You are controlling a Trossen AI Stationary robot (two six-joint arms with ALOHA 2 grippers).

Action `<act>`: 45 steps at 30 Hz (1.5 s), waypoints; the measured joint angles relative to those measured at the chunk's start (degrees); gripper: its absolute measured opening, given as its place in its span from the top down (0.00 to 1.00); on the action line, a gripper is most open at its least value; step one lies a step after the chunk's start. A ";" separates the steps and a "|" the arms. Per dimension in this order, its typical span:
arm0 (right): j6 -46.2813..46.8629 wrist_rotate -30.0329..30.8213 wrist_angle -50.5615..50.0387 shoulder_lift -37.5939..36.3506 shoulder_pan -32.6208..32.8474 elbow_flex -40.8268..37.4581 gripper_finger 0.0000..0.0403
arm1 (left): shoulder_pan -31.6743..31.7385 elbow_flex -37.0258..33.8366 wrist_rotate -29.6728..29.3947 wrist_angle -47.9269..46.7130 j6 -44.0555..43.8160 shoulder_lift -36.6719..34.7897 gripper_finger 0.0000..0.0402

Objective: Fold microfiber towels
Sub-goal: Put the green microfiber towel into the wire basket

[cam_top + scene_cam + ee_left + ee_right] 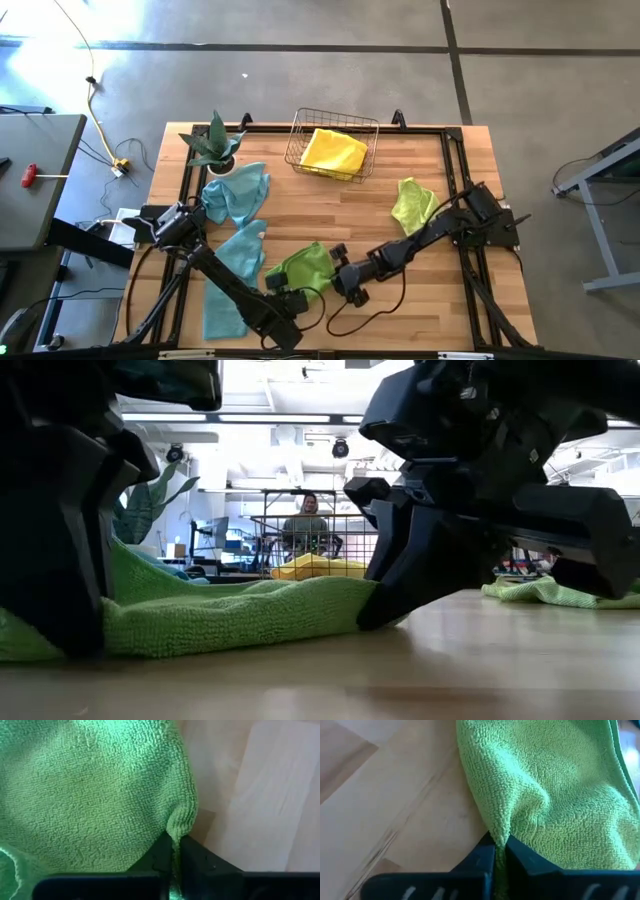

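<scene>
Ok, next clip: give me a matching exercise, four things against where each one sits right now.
Things:
1. yellow towel
2. potted plant
3. lime green towel at the near edge
4. second lime green towel

Places:
A. pinched by both the left gripper and right gripper
B. inside the wire basket
C. loose on the table's right side
D. far left corner of the table

Pairs: 1-B, 2-D, 3-A, 4-C

The lime green microfiber towel (90,795) at the lower middle of the high view is nubby, looped cloth, matt. The table (395,810) is smooth pale wood planks. The basket (335,128) is thin metal wire.
</scene>
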 joint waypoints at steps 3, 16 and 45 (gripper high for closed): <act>1.49 1.61 -1.05 -0.17 0.73 0.77 0.97 | 0.03 0.68 0.76 -1.16 1.57 -0.19 0.97; 2.66 8.31 -34.45 -3.19 -0.11 17.82 1.00 | 2.04 21.28 -10.46 -33.42 17.29 -0.13 0.99; -10.69 9.37 -48.51 -26.39 -28.48 18.65 1.00 | 33.73 25.24 -19.30 -29.69 68.88 -15.64 1.00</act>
